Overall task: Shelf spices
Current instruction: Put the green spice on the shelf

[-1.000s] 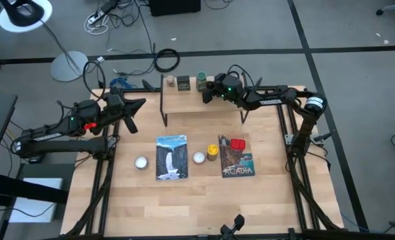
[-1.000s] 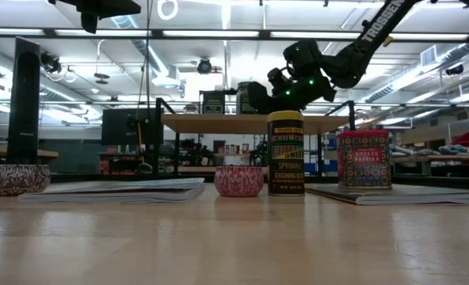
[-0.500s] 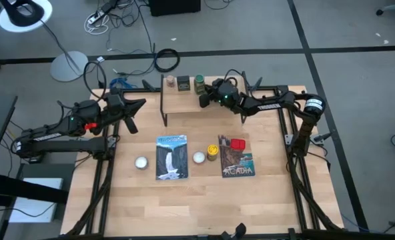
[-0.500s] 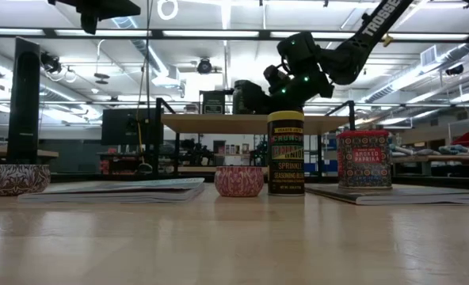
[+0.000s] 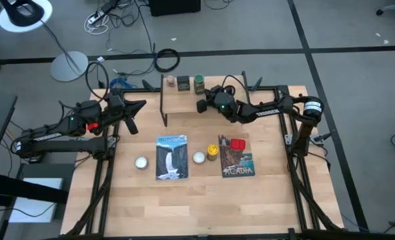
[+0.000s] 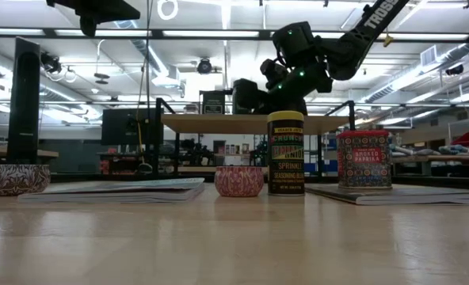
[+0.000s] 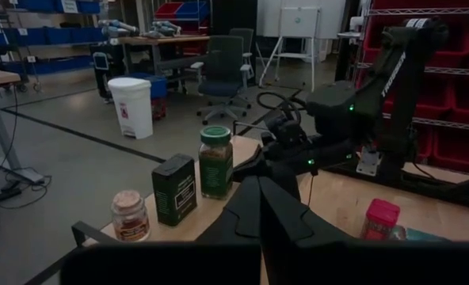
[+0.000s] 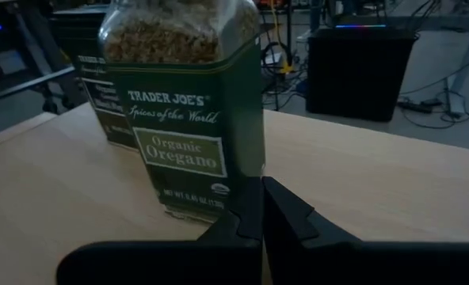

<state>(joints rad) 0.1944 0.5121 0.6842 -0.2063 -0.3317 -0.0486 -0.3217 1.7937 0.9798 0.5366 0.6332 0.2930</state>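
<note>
Green jar upright on shelf beside dark square tin, right gripper at its 6 o'clock, fingers pressed together, left gripper likewise, idle.

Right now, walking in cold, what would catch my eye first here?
Three spice containers lined up on the shelf: tiny brown jar, dark tin, green oregano jar. The right hand sits just in front of the green jar, fingers together. On the table, a yellow-capped jar and red tin wait.
</note>
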